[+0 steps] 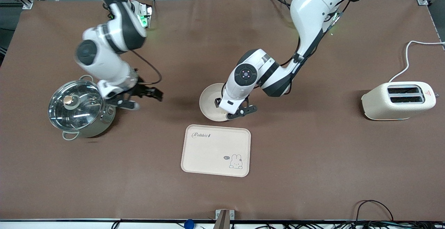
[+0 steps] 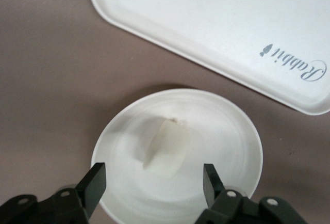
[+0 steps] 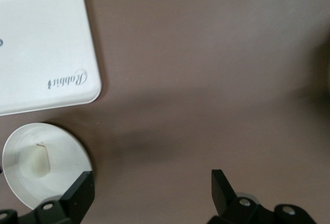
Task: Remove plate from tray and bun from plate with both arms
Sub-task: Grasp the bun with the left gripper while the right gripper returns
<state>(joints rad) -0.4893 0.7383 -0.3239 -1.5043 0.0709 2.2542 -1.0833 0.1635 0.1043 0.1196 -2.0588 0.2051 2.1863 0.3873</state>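
I see the stubby cream bun (image 2: 166,148) lying on the smooth round plate (image 2: 227,131), seemingly pointing toward the tray (image 2: 216,22); left gripper (image 2: 153,182) spread above, right gripper (image 3: 149,190) spread beside the steel pot (image 1: 78,109).

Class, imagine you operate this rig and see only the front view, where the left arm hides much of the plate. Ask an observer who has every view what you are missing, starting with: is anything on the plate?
Observer: Yes, the bun lies on the plate, as the left wrist view shows.
Operator: Is the left gripper holding it?
Observer: No. The left gripper hangs open above the plate, its fingers apart on either side of the bun.
Operator: And the right gripper?
Observer: The right gripper is open too, with only bare tablecloth between its fingers, beside the pot.
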